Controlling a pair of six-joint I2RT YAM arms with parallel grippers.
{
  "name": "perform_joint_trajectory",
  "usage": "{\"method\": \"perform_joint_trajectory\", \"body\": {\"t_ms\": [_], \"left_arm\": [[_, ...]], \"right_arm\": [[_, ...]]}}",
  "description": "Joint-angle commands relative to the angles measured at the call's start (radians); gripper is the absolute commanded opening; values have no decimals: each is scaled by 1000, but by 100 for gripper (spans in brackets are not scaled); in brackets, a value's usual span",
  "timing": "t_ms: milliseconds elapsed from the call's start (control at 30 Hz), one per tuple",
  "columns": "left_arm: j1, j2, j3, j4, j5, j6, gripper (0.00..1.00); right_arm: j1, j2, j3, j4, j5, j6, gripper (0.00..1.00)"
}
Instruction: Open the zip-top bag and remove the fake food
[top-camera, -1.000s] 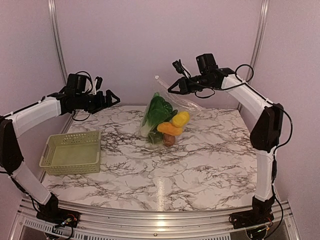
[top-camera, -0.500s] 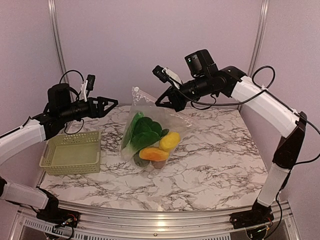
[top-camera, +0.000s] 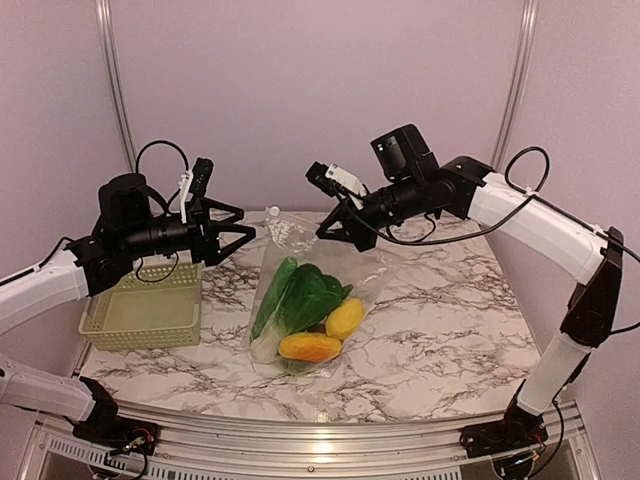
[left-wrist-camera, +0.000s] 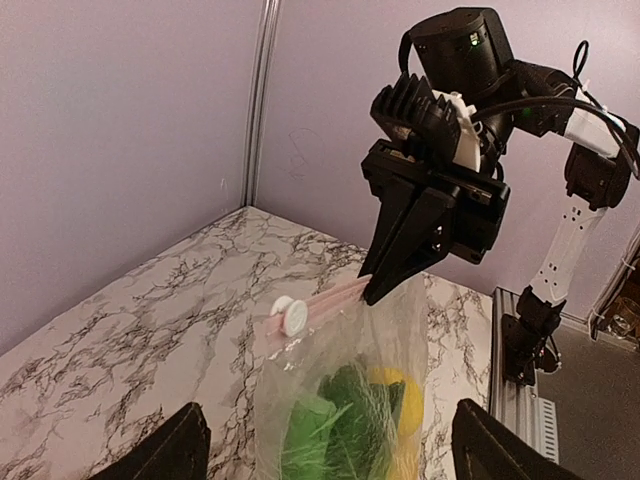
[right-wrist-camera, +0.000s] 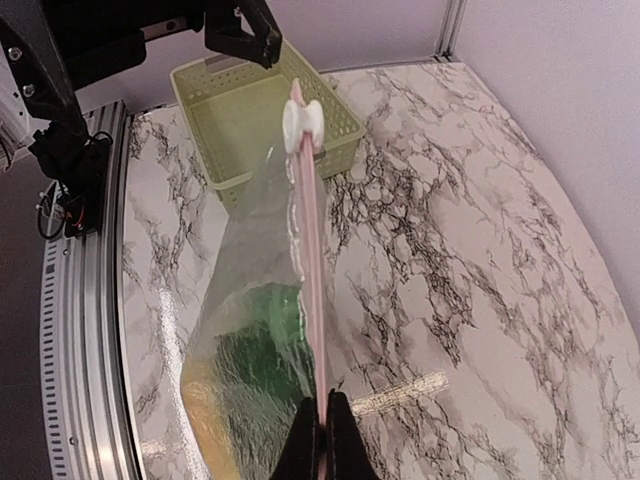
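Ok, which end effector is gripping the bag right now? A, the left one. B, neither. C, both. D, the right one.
D: the right end effector is shut on the bag partway along its zip strip, while the left end effector is open with nothing between its fingers.

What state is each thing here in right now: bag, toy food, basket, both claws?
zip-top bag: zip looks closed, hung by its strip, partway along.
fake food: inside the bag.
basket: upright, empty.
right gripper: shut on the bag's strip.
left gripper: open, holding nothing, near the slider.
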Motion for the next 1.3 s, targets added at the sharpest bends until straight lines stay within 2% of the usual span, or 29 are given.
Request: {"method": "perform_joint_trajectory", "body": {"t_ms": [0,167,333,433,833,1067,1100,1133,1267], "left_arm": [[-5,58,30,8,30,56,85],[-10,115,94,11,61,79,84],[-31,158,143,11,86,80,76],[-44,181,162,-3,101,134,73],[-54,212,205,-76,117,201,18],[-65,214,226,-111,104,216,0],[-66,213,230,-122,100,220,0],[-69,212,231,-128,93,222,0],[-85,204,243,-156,67,234,0]], "right_arm": [[10,-72,16,65,-38,-28,0],[10,-92,31,95,-60,-21,0],[11,-90,37,89,-55,-38,0],[11,-90,29,87,-52,-45,0],[10,-108,-12,98,-75,-52,0],[11,-119,-27,97,-79,-56,0],[11,-118,-22,100,-80,-53,4],[10,-116,-14,104,-83,-49,15],[11,-86,36,134,-110,-7,42]]}}
